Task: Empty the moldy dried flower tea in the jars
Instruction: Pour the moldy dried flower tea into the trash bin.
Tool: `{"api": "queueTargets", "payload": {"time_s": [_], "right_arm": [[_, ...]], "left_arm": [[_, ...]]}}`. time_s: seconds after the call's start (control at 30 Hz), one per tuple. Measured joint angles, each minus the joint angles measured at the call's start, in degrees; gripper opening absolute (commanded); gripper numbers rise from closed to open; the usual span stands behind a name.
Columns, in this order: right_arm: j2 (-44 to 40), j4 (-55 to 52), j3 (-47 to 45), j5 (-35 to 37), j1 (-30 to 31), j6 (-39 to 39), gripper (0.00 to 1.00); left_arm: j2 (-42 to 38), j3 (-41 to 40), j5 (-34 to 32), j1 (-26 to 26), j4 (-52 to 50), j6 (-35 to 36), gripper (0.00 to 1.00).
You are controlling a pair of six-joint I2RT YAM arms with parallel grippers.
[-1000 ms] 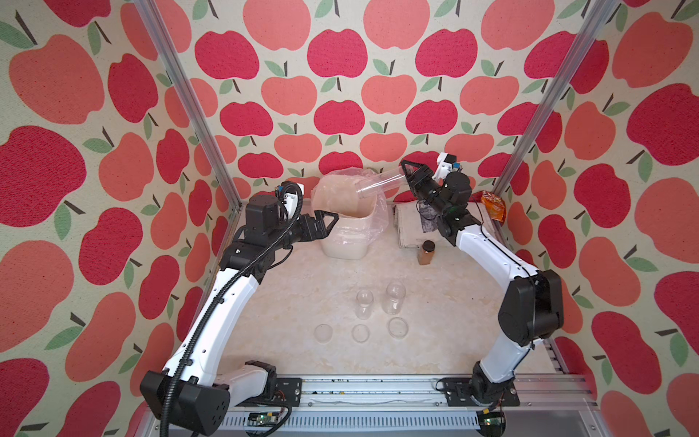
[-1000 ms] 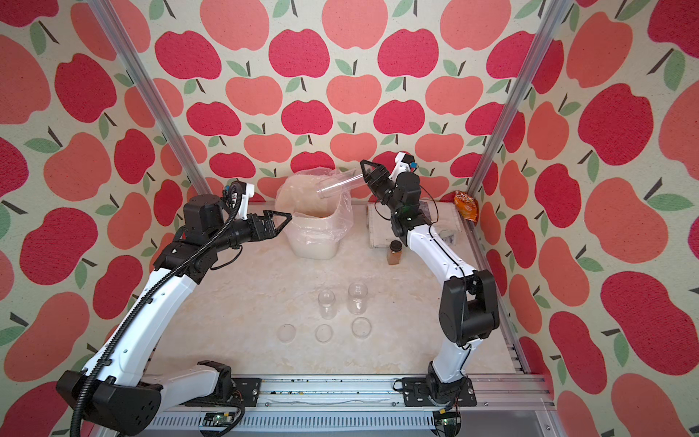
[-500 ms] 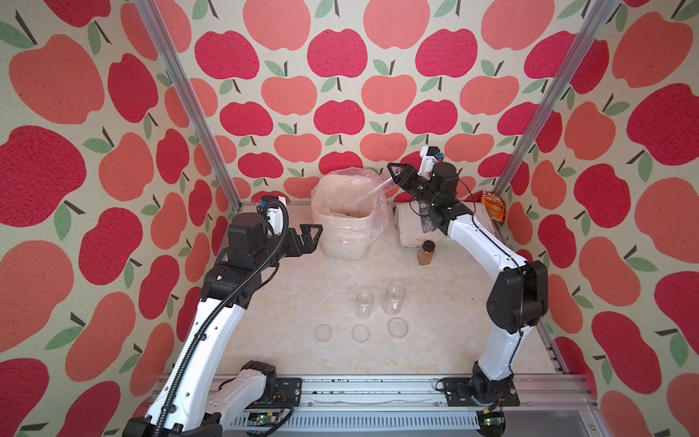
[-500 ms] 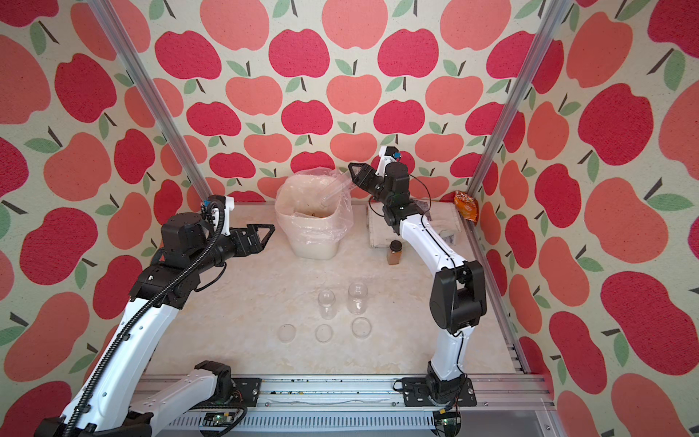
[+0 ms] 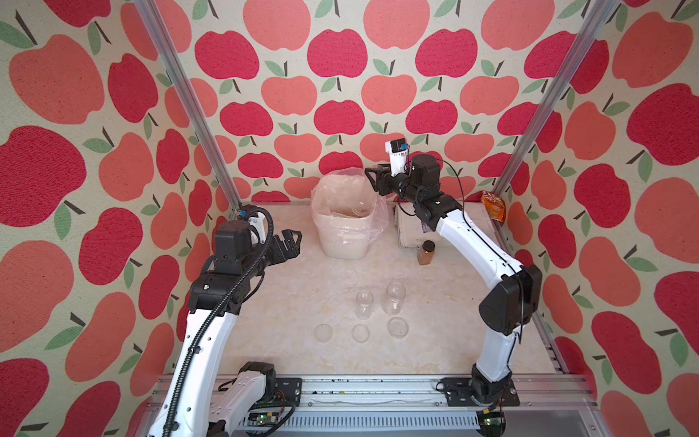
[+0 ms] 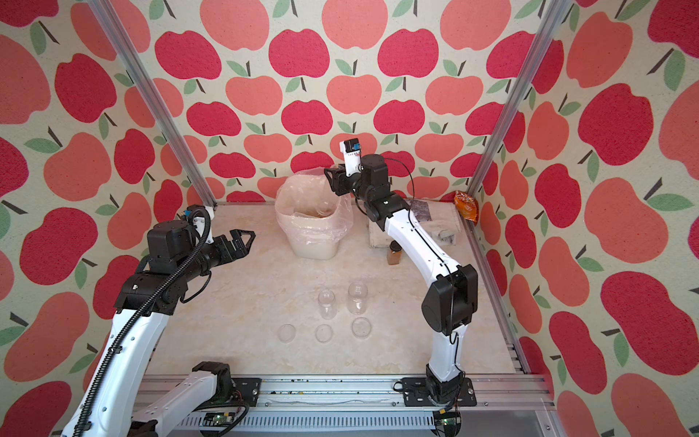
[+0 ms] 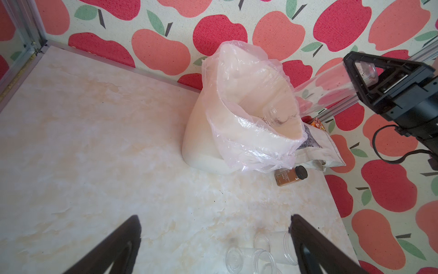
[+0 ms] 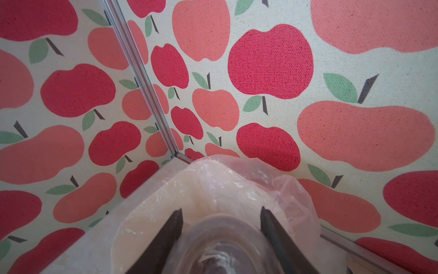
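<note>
White links, black joints; corrugated black cable along left arm; fingers dark, apparently triangular.

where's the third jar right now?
Left wrist view: the third jar is held in the right gripper, tilted with its mouth inside the bag-lined white bin at the back of the table.

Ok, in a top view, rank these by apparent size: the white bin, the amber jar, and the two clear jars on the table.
1. White bin
2. Taller clear jar
3. Shorter clear jar
4. Amber jar
</note>
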Motion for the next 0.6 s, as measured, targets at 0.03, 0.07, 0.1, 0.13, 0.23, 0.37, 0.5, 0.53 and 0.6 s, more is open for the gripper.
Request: {"api": "queueTargets", "payload": {"time_s": [0.03, 0.07, 0.1, 0.13, 0.23, 0.37, 0.5, 0.53, 0.6], "right_arm": [[0.2, -0.35, 0.24, 0.44, 0.48, -1.31, 0.26], [0.26, -0.81, 0.24, 0.66, 0.83, -2.1, 0.26], [0.28, -0.94, 0.24, 0.59, 0.92, -2.27, 0.26], [0.33, -0.96, 0.26, 0.48, 0.85, -2.14, 0.25], [0.79, -1.51, 1.07, -0.07, 0.33, -1.42, 0.24], [3.26, -5.22, 6.67, 3.5, 1.7, -6.73, 0.24], [3.39, -5.75, 7.04, 2.99, 3.43, -6.6, 0.21], [3.43, -5.77, 7.04, 2.36, 3.28, -5.57, 0.2], [3.76, -6.58, 7.72, 2.58, 2.71, -5.66, 0.2]], "left_arm": [[-0.04, -0.33, 0.15, 0.24, 0.0, 0.0, 1.0], [-0.04, -0.66, 0.33, 0.44, -0.02, 0.0, 0.99], [-0.02, -0.87, 0.42, 0.59, -0.07, 0.0, 1.0], [-0.02, -1.11, 0.63, 0.76, -0.09, 0.0, 1.0], [-0.02, -1.38, 1.18, 1.25, -0.11, 0.02, 0.99], [-0.42, -1.55, 1.64, 1.99, -0.07, 0.02, 1.0], [-1.31, -2.25, 1.99, 2.56, -0.07, 0.0, 0.99], [-1.53, -2.43, 2.21, 2.75, -0.07, 0.02, 1.0], [-1.79, -2.62, 2.64, 3.04, -0.07, 0.02, 0.99]]}}
